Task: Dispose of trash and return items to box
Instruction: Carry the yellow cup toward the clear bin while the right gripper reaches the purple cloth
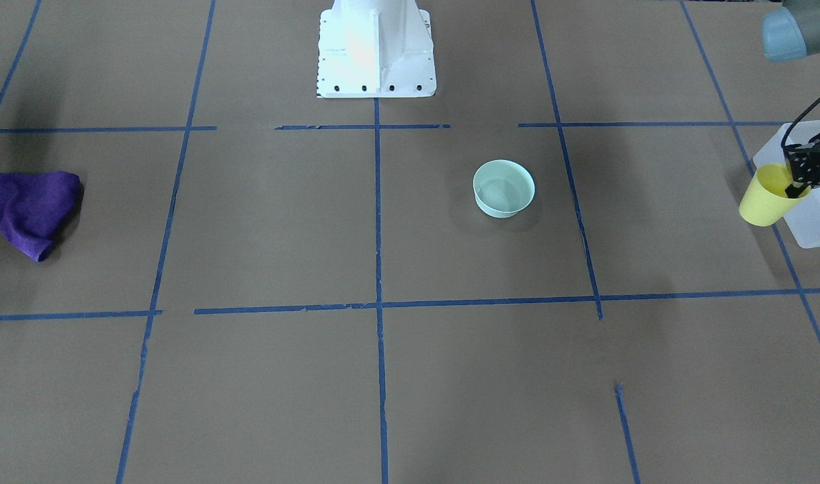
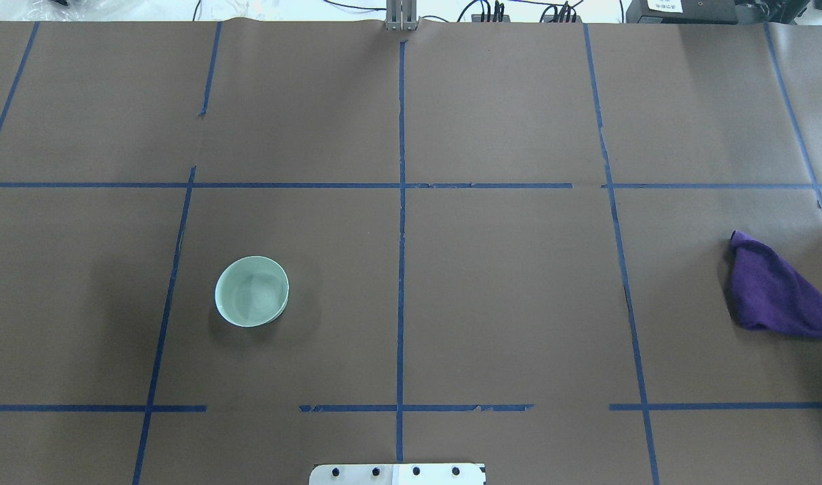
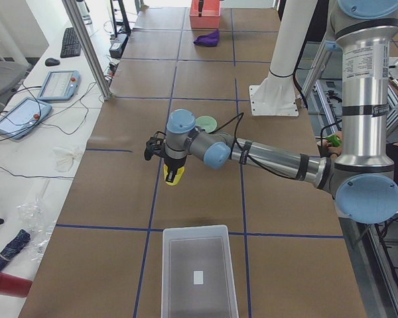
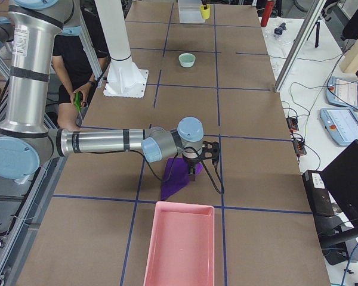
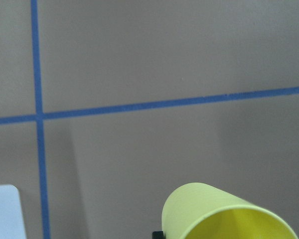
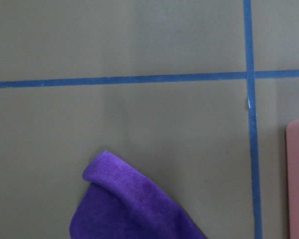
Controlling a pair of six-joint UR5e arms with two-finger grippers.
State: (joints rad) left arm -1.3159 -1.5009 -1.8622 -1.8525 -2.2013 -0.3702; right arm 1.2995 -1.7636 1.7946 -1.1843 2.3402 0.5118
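As the yellow cup [image 1: 761, 199] hangs tilted, clear of the counter [image 1: 282, 222], in the left gripper [image 1: 798, 188], the step in hand is judged to be its carriage to the box [image 1: 816, 222], which stands at the counter's end on the robot's left. In the front-facing view one finger [image 1: 796, 191] sits inside the rim, the jaws stand clamped on the cup wall, and the cup shows just beside a corner of the box. The overhead view shows only a yellow sliver at that same end, a pale green bowl [image 2: 252, 291] in the counter's left half, and a purple cloth [image 2: 775, 289] near the right end. From the left end, the cup is held short of the box, not over its opening. From the right end, the right gripper [image 4: 194, 171] hangs over the cloth, near a pink bin [image 4: 179, 244]; whether its fingers are apart or together cannot be told. The left wrist view shows the cup mouth and one box corner. The right wrist view shows cloth and no fingers. Next move, as judged: bring the cup over the box opening, lower it, then release.
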